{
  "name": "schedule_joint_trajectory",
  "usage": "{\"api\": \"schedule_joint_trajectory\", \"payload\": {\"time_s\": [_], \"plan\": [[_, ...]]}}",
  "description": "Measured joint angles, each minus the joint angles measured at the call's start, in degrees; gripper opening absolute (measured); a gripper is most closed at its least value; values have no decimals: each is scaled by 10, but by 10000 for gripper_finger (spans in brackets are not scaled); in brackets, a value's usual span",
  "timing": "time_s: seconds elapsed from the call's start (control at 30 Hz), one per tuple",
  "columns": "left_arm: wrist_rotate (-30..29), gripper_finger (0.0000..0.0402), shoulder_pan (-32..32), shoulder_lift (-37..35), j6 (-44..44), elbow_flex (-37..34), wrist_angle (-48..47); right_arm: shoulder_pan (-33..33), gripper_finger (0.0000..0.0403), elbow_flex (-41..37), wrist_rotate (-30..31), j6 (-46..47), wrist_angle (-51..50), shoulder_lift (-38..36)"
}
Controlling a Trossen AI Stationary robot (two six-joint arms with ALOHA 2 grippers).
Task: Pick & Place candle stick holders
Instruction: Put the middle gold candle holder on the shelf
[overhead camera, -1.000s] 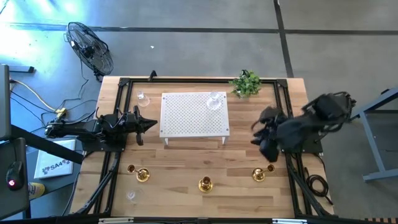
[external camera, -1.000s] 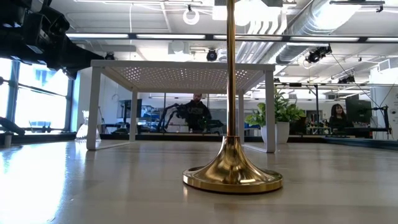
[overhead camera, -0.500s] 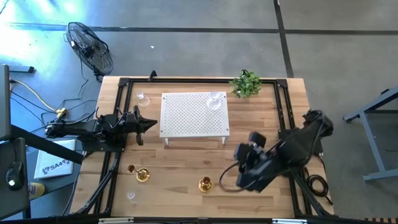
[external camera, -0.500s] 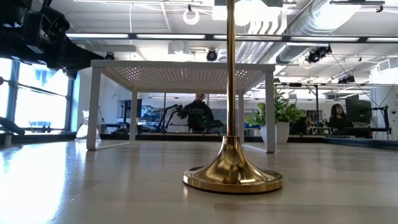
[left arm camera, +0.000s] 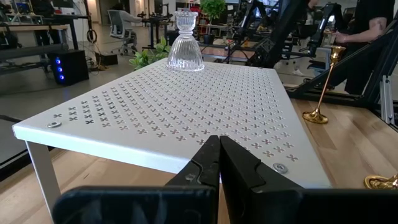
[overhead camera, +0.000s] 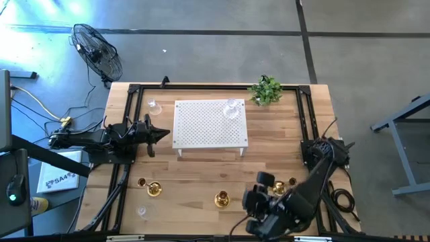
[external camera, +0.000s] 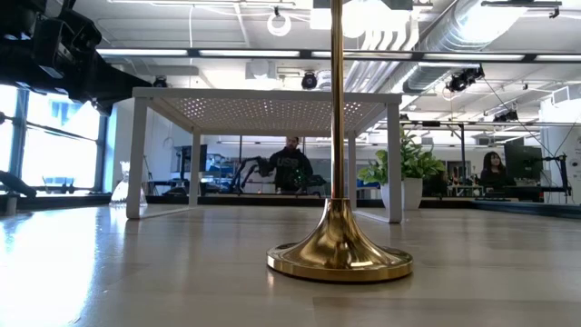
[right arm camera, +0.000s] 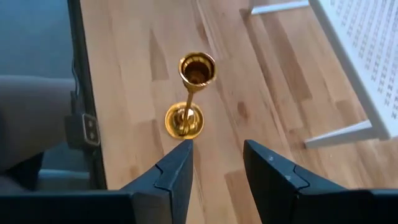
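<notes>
Three gold brass candle stick holders stand on their round bases along the table's near side: left (overhead camera: 153, 189), middle (overhead camera: 222, 199) and right (overhead camera: 279, 189), the right one partly behind my right arm. Of the clear glass holders, one (overhead camera: 232, 109) stands on the white perforated stand (overhead camera: 209, 124), and others sit at the far left (overhead camera: 153, 106) and near left (overhead camera: 142, 211). My right gripper (right arm camera: 217, 149) hangs open just right of the middle brass holder (right arm camera: 189, 93) and above it, slanting down, touching nothing. My left gripper (left arm camera: 219, 155) waits shut, level, at the stand's left edge.
A small green plant (overhead camera: 267, 90) stands at the far right corner. The stand fills the table's far middle. Black frame rails (overhead camera: 129, 101) run along the table's edges. In the low view, people show in the room beyond the table.
My right gripper has swung from beside the stand's right end toward the table's near edge and down, rolling as it went, and now hangs close to the middle brass holder. Its fingers have stayed open. No holder has moved.
</notes>
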Motion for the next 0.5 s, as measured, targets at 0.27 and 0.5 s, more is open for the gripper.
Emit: {"api": "schedule_joint_trajectory", "payload": {"time_s": [0.27, 0.5], "plan": [[1, 1, 0, 0, 0, 0, 2, 18, 133, 0, 71, 0, 19, 29], [5, 1, 0, 0, 0, -2, 15, 24, 133, 1, 123, 15, 27, 64]]}}
